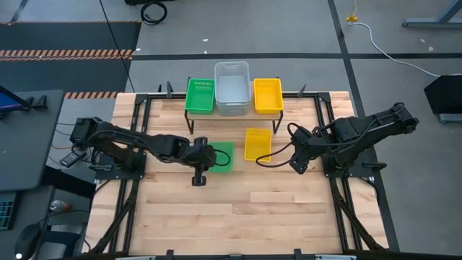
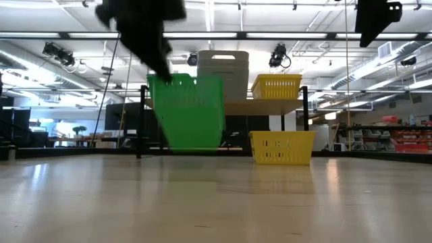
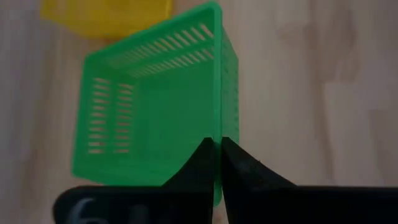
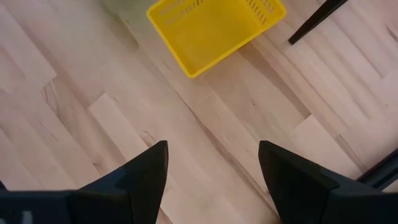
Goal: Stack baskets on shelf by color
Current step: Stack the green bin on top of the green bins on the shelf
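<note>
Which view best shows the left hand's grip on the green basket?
The left wrist view: the left hand is shut on the green basket's wall. The high view shows the hand over it, rim contact hidden. The low view shows the basket hanging tilted. The right wrist view misses it.

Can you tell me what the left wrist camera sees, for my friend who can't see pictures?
The left gripper is pinched shut on the wall of a green basket. Behind it, a yellow basket peeks in, on the wooden table.
</note>
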Robot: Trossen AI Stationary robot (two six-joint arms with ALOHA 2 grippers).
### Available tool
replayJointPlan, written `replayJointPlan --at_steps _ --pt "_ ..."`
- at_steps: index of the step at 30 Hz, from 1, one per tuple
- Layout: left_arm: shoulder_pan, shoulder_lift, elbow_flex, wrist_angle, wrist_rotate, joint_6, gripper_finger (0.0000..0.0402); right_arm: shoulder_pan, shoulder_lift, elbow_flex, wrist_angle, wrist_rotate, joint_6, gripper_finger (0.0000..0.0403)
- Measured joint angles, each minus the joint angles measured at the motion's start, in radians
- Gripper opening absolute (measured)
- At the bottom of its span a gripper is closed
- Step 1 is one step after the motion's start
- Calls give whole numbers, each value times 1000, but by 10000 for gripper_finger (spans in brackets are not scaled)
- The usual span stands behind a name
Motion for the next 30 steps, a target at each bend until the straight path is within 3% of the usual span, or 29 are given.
replayJointPlan --at_steps 19,26,30 --pt "-110 0 639 -640 -218 -116 11 0 0 0 68 59 -63 256" --pt "-150 0 711 -889 -357 -162 11 -2 0 0 144 63 -130 256" --pt "-143 0 711 -930 -443 -163 11 -2 0 0 176 64 -160 256"
